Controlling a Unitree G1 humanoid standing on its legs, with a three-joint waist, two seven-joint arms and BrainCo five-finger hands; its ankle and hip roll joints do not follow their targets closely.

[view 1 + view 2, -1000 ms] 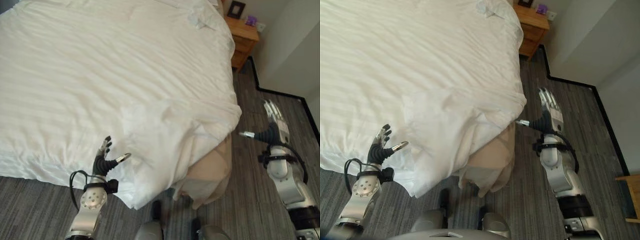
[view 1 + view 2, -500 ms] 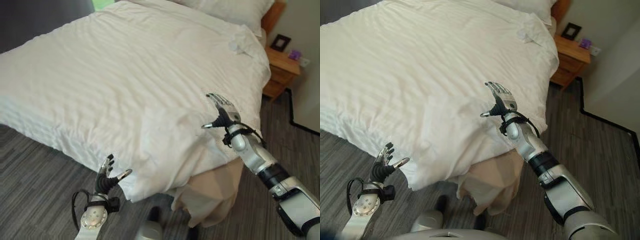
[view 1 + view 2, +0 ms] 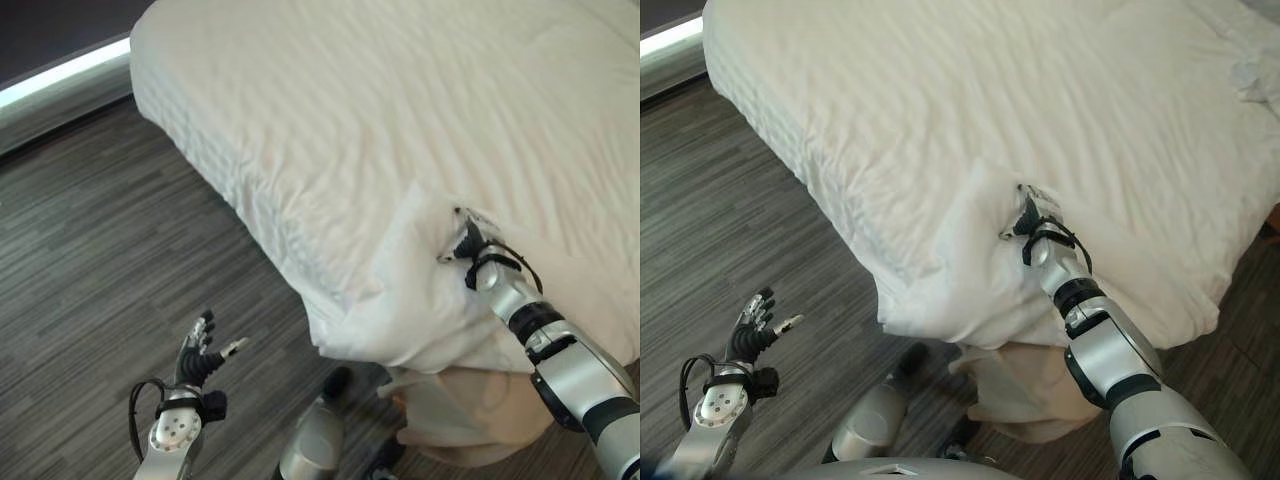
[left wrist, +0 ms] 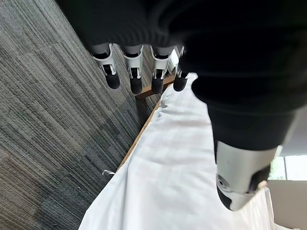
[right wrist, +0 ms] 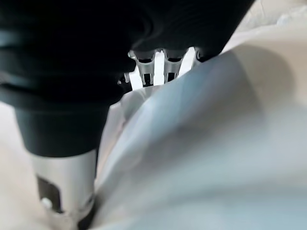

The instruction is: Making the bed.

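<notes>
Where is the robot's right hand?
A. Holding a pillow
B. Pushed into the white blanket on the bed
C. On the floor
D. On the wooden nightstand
B: the right hand is tucked into a fold of the white blanket near the bed's corner.

Right hand fingers under a duvet fold.
</notes>
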